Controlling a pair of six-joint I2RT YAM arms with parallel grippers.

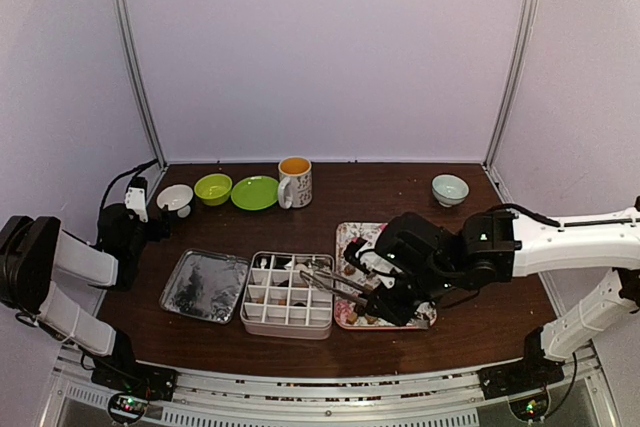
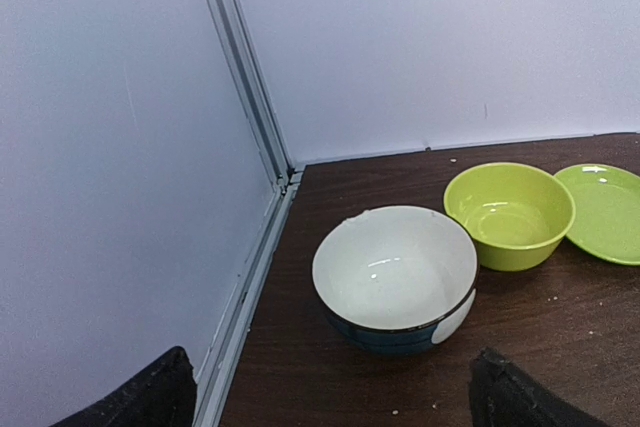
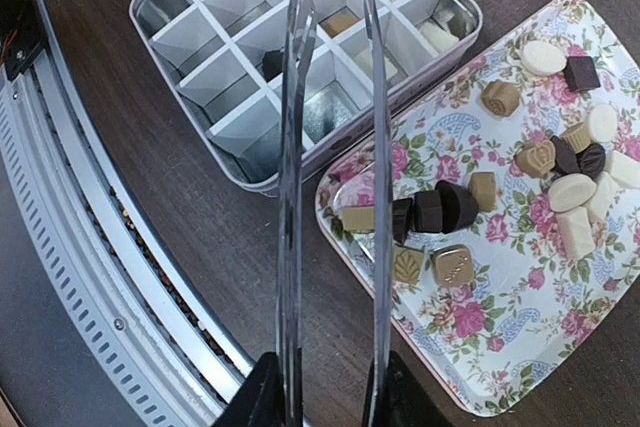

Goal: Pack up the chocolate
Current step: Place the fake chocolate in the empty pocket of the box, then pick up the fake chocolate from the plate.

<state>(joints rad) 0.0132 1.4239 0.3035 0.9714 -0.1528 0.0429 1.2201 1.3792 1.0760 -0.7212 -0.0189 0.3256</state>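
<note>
Your right tool [image 3: 330, 397] is clamped on the tongs [image 3: 292, 147]. Their blades run straight up the frame, slightly apart, with the tips over the divided box [image 1: 285, 325]. The chocolate [image 3: 571, 192] lies scattered on the floral tray [image 3: 470, 317] at right — a few pieces sit in the box's upper-right cells. The right blade crosses the tray's left corner, beside tan and dark pieces. The table's [image 3: 220, 247] edge runs along the lower left. Your left tool [image 2: 345, 397] hangs spread wide before a white bowl [image 2: 395, 267] — a green bowl [image 2: 510, 212] stands beside it.

You've got chocolate [image 3: 540, 159]: dark, tan and cream pieces, mostly loose on floral tray [image 3: 480, 327]; a few sit in box [image 3: 215, 137] compartments.
</note>
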